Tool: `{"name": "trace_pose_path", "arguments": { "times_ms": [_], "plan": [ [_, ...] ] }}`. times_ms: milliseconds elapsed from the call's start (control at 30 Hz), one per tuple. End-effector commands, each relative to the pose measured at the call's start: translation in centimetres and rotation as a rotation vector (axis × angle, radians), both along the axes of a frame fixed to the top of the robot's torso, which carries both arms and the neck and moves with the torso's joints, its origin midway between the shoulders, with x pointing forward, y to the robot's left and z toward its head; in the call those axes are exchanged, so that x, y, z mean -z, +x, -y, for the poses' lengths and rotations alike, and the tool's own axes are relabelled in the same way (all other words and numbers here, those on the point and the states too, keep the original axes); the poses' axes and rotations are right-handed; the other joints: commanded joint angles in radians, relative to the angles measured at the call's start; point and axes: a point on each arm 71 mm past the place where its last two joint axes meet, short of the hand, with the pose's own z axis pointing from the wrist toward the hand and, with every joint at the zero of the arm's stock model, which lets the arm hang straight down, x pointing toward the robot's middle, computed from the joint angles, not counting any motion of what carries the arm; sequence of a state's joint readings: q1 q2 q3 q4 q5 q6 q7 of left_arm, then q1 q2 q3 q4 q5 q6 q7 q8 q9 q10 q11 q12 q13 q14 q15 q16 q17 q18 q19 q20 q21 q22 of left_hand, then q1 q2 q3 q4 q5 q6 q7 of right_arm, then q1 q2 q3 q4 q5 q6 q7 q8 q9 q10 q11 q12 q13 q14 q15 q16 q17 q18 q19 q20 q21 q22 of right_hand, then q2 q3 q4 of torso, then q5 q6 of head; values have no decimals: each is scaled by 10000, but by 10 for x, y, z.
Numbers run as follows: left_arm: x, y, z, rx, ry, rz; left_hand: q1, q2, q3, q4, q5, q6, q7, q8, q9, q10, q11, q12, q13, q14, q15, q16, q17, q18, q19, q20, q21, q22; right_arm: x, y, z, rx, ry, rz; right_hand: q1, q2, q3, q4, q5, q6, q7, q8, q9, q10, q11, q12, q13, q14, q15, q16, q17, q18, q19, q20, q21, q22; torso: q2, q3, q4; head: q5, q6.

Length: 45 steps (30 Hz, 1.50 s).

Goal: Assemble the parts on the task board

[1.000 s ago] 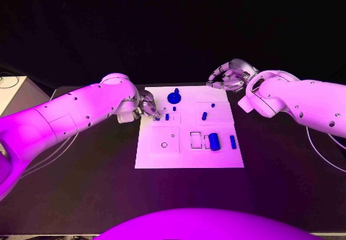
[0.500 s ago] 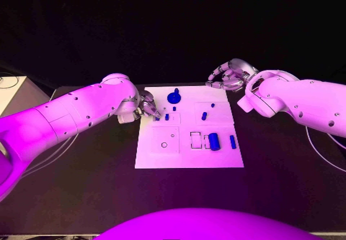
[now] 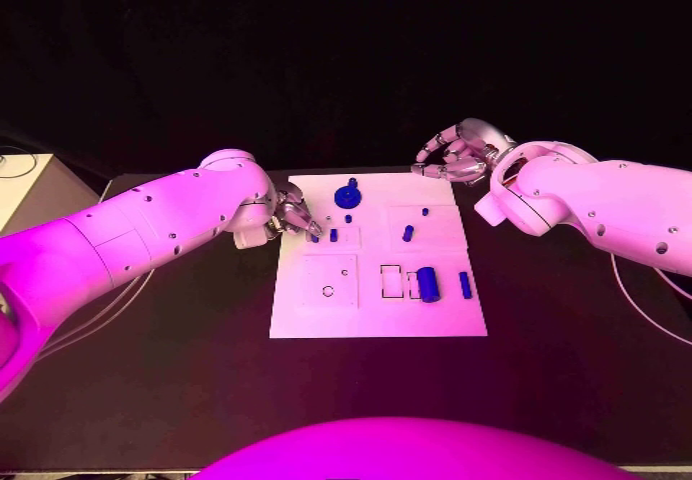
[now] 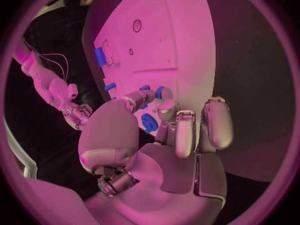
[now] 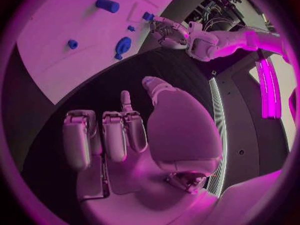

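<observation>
My left hand (image 3: 296,220) sits at the task board's (image 3: 378,318) left edge with its fingertips (image 4: 150,93) down on a small blue peg (image 3: 313,237), though I can't tell whether it's actually pinched. My right hand (image 3: 462,150) hangs off the board's far right corner, fingers curled in and holding nothing. A blue cylinder (image 3: 427,282) lies on the board's near right part.

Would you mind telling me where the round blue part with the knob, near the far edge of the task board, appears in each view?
Head view: the round blue part stands at the far edge of the task board, between the two hands.
Left wrist view: the part shows just behind the left hand's fingers.
Right wrist view: the part lies near the board's edge, beyond the right hand.
Shared landmark: the larger blue peg on the board's far right panel.
</observation>
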State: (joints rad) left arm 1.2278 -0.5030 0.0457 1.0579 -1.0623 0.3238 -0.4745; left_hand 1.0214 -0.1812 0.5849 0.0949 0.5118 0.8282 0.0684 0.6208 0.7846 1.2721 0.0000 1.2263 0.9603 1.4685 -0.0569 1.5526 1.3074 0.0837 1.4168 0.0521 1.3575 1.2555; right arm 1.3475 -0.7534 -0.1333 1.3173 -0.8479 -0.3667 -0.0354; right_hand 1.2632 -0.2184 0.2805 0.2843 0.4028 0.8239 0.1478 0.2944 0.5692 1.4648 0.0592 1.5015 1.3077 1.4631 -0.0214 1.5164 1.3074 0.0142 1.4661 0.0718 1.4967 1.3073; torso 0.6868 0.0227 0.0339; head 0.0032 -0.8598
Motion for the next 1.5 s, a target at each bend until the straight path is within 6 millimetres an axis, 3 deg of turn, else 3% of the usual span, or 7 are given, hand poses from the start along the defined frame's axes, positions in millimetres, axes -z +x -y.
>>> {"name": "trace_pose_path", "arguments": {
  "times_ms": [33, 367, 667, 733, 1133, 1333, 1500],
  "plan": [
    [5, -2, -4, -177, 196, -84, 0, -80, -166, 57, -22, 31, 75, -51, 22, -69, 9, -39, -17, 896, -27, -38, 2231, -83, -66, -24, -64, -9, 0, 0, -1, -82, -15, 26, -95, 32, -66, -11, 34, -86, 0, 39, -9, 396, 44, 38, 2050, 904, 52, 47, 1924, 11, 908, 71, 10, 2279, -1, 1, 5, 4, 7],
    [2, -4, -11, -320, 59, 22, -76, -226, -841, 511, -170, 51, 85, -38, 109, -83, 21, -9, 3, 890, -14, -50, 2210, -81, -62, -10, -91, -29, 0, 0, 0, -84, -15, 30, -91, 28, -68, -15, 41, -97, 0, 52, -16, 392, 43, 34, 2047, 902, 52, 41, 1915, 10, 908, 70, 13, 2281, 0, -1, -1, -8, 11],
    [-5, -6, -15, -498, -435, 165, 400, -313, -2188, 1907, -2986, 21, 114, -177, 198, -129, 50, 16, -19, 883, 16, -66, 2186, -72, -59, 22, -142, -56, 0, 0, 0, -75, -14, 29, -91, 28, -68, -15, 41, -97, 0, 52, -16, 392, 43, 34, 2047, 902, 52, 41, 1915, 10, 908, 70, 13, 2281, 2, 7, 7, -3, 44],
    [-7, -6, -16, -563, -690, 166, 303, -159, -2596, 1955, -4485, 26, 98, -182, 233, -144, 51, 14, -36, 881, 13, -69, 2181, -70, -63, 19, -157, -66, 0, 0, 1, -69, -14, 30, -91, 28, -68, -15, 41, -97, 0, 52, -16, 392, 43, 34, 2047, 902, 52, 41, 1915, 10, 908, 70, 13, 2281, 1, 8, 6, -5, 51],
    [-22, -5, -20, -1043, -2428, 752, 836, 758, -4873, 1976, -4627, -1060, 449, -595, 117, -1789, 380, -1083, -1862, 495, 277, -586, 1289, 179, -774, 182, -1089, -1188, 0, -1, 2, -50, -11, 38, -91, 28, -68, -15, 41, -97, 0, 52, -16, 392, 43, 34, 2047, 902, 52, 41, 1915, 10, 908, 70, 13, 2281, 9, 9, 9, -37, 114],
    [-30, -4, -17, -866, -3560, 1825, 3588, 1232, -3440, 1652, -4609, -1410, 767, -687, -296, -3947, 641, -2188, -3227, -1075, 564, -2213, -1167, 824, -2811, 406, -3803, -4190, 0, -1, 3, -36, 15, 89, -77, 32, -62, -22, 50, -108, 1, 62, -22, 394, 44, 37, 2049, 901, 52, 38, 1910, 11, 907, 70, 8, 2279, 6, 4, 12, -57, 157],
    [-39, -4, -9, -24, -4786, 3729, 5052, -60, 341, 686, -4597, -1104, 1001, -1060, -1279, -4640, 954, -3695, -4682, -4133, 793, -4913, -4794, 986, -4082, 583, -5305, -5394, -1, -1, 4, -37, 83, 173, -69, 36, -56, -26, 53, -110, 1, 64, -24, 381, 44, 24, 2037, 899, 52, 34, 1904, 12, 906, 70, 3, 2276, 5, 4, 7, -71, 257]
  ]
}}
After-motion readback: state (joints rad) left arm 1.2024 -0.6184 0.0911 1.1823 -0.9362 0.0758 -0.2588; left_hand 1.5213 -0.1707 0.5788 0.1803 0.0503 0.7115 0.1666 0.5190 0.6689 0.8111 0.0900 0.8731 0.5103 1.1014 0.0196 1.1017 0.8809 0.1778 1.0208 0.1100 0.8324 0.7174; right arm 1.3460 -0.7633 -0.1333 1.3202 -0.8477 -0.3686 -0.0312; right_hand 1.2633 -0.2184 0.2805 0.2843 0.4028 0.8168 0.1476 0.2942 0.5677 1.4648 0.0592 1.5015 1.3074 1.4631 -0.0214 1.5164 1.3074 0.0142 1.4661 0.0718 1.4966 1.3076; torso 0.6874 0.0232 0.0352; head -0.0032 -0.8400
